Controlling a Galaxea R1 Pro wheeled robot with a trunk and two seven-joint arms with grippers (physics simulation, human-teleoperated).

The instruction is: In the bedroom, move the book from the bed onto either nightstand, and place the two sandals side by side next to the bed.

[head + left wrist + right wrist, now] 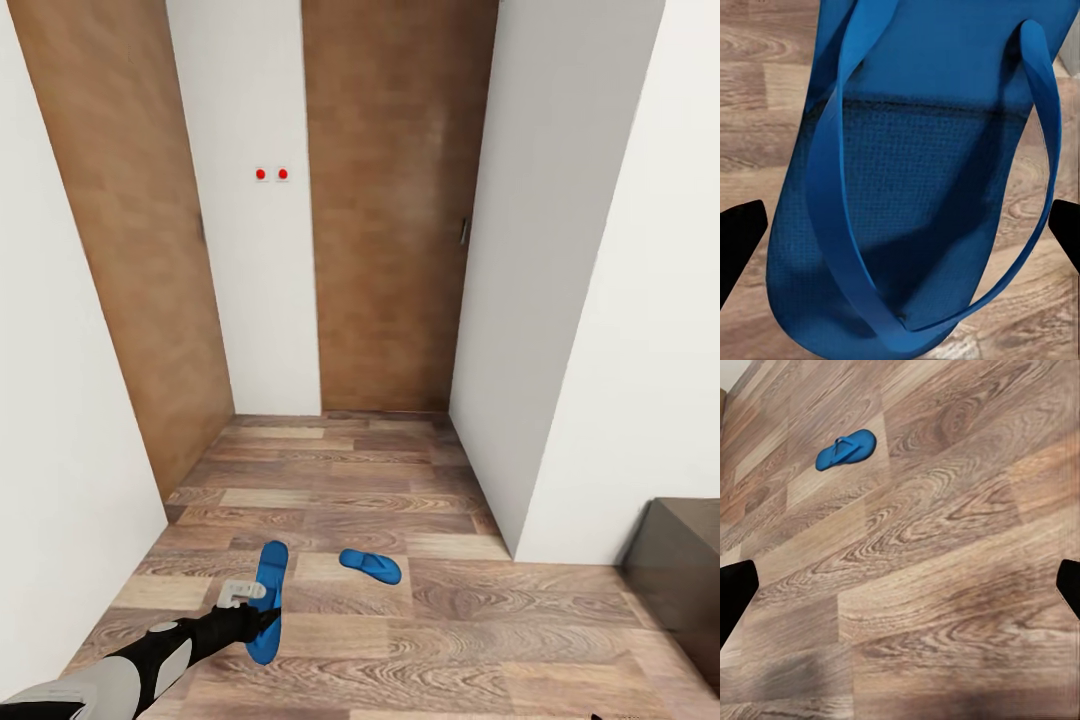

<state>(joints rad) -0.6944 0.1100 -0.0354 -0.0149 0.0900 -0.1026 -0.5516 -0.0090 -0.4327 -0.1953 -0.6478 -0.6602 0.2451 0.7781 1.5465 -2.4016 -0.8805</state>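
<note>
Far sandal on floor, near doors. Left tool (262,612) spread wide around near sandal (267,600), holding it up. Far sandal (371,565) apart from it. Right tool (900,585) spread, empty. Step: carrying sandal. Next: carry to bed.

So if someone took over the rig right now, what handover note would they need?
Left gripper: fingers wide either side of the near sandal, which is lifted above the wood floor; already gripped.
Right gripper: open, empty, over bare floor.
Far sandal: on the floor a little to the right, apart from the first and angled differently.
Dark wooden corner at the right edge; cannot tell what it belongs to.
Done: near sandal picked up.
Left: carry the held sandal to the bed, set both sandals side by side by the bed, move the book to a nightstand.
</note>
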